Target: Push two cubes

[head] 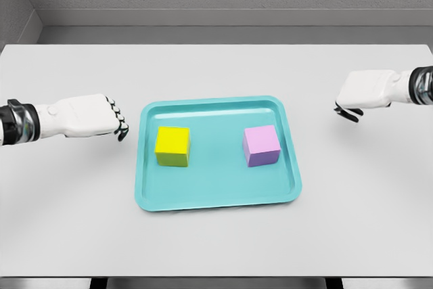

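Teal plastic, smooth and faintly glossy, makes up the shallow tray (218,201) that sits in the middle of the pale grey surface (216,248), its corners rounded and its rim raised only a little. Inside it stand the two cubes: the yellow cube (172,146) on the left half and the lilac cube (261,145) on the right half, well apart from each other and neither touching the rim. Both look matte, hard-edged and solid (no long axis to speak of, every side being alike).

What the coming push turns on is which hand lies nearer which cube. The left hand (91,115) hovers just outside the tray's left rim, with the yellow cube to its right and slightly nearer the camera. The right hand (365,93) hangs well out from the right rim, with the lilac cube to its left and nearer the camera; its gap looks the wider of the two. Each cube is best taken from its own side, I judge.

Both hands are white, jointed, with dark fingertips. Each has its fingers curled downward and holds nothing. Neither touches a cube or the tray.
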Controlling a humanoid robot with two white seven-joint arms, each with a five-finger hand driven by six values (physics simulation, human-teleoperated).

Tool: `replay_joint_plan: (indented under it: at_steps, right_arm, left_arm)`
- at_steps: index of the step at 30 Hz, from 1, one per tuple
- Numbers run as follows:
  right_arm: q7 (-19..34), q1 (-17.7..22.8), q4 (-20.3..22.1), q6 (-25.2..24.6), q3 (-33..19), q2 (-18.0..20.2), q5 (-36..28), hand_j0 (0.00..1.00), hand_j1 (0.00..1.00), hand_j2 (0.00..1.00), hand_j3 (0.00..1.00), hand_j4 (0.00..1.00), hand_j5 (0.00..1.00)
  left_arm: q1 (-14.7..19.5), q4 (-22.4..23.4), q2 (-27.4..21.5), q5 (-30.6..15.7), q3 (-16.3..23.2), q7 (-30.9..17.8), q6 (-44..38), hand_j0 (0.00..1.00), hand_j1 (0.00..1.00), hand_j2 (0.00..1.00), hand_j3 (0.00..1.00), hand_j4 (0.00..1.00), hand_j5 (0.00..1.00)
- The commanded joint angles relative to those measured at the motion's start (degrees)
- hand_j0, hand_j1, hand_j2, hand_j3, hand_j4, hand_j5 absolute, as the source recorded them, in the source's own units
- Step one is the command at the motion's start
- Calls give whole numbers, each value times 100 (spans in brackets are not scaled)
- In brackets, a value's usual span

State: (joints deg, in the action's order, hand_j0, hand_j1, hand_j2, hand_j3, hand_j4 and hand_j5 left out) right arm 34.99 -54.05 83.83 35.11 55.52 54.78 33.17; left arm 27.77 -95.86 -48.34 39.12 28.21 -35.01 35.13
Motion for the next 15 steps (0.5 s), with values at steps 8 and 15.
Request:
replay_joint_plan:
  at_steps: [8, 15]
  right_arm:
    - [1, 62, -7, -11, 100, -160, -12, 13, 13, 13, 13, 13, 13]
    - [1, 79, 28, -11, 205, -319, -12, 13, 13, 13, 13, 13, 13]
  left_arm:
    - [97, 67, 229, 26, 167, 1, -13, 46, 46, 46, 46, 46, 46]
    - [18, -319, 132, -62, 159, 1, -13, 46, 46, 46, 46, 46, 46]
